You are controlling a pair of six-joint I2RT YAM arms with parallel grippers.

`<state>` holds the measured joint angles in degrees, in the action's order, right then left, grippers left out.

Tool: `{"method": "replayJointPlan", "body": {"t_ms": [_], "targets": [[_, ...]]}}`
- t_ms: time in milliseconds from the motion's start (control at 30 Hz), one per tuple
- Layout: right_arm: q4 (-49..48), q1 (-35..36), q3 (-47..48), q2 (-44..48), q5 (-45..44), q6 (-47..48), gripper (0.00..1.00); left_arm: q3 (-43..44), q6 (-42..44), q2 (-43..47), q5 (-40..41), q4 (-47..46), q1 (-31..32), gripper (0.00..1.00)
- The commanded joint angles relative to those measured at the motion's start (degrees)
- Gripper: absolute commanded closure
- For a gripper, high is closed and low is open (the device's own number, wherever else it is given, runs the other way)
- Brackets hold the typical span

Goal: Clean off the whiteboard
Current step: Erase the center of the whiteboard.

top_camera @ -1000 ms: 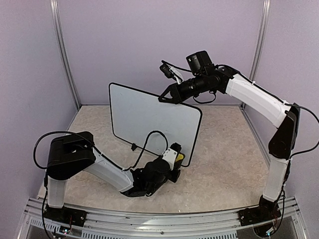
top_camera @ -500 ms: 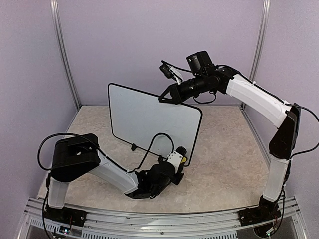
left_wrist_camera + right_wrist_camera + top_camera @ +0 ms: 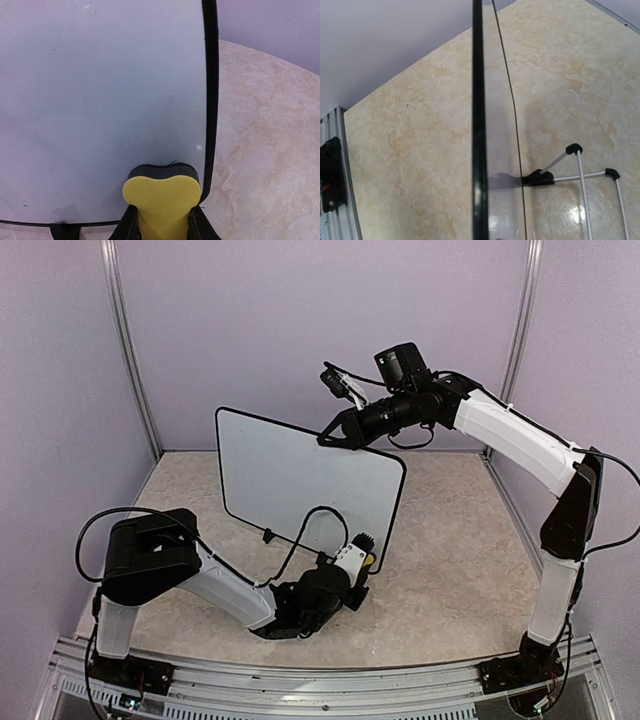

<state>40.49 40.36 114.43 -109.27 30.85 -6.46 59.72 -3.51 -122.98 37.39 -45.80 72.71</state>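
The whiteboard [image 3: 300, 480] stands upright on the table, white and almost clean, with a thin black frame. My right gripper [image 3: 335, 435] is shut on its top edge. The right wrist view shows the frame edge-on [image 3: 478, 125], with my fingers out of sight. My left gripper [image 3: 362, 552] is low at the board's lower right corner, shut on a yellow and black eraser [image 3: 368, 560]. In the left wrist view the eraser [image 3: 162, 192] has its black pad against the board face [image 3: 100, 100], close to the right frame, between my gripper [image 3: 162, 227] fingers.
The board's wire stand with black feet [image 3: 580, 170] rests on the marbled table behind it. A metal rail [image 3: 300, 680] runs along the near edge. Purple walls with metal posts [image 3: 130, 350] enclose the cell. The left arm's cable [image 3: 300, 525] loops in front of the board.
My left arm has moved slightly right and forward, bringing the eraser to the board's lower right corner. The right arm and board have barely moved.
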Motion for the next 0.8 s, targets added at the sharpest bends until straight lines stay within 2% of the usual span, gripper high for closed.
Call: {"method": "replayJointPlan", "body": {"t_ms": [0, 133, 333, 467, 767], "targets": [[10.37, 2.31, -4.20, -4.71, 3.33, -5.05, 1.00, 3.13, 2.06, 2.97, 1.41, -3.91, -2.66, 1.00], [10.48, 2.35, -4.13, -4.64, 3.34, -4.92, 1.00, 4.39, 2.03, 2.92, 1.18, -3.01, -3.74, 1.00], [9.69, 2.31, -5.05, -4.59, 3.60, -4.99, 1.00, -1.51, -0.61, 3.00, 0.88, -6.77, -2.81, 1.00], [9.79, 2.33, -4.86, -4.94, 3.81, -4.92, 1.00, 0.88, -5.36, 0.28, 1.38, 0.53, -3.39, 1.00], [9.45, 2.35, -5.64, -4.81, 3.60, -4.81, 1.00, 0.49, -8.30, -1.70, 0.77, 4.65, -3.26, 1.00]]}}
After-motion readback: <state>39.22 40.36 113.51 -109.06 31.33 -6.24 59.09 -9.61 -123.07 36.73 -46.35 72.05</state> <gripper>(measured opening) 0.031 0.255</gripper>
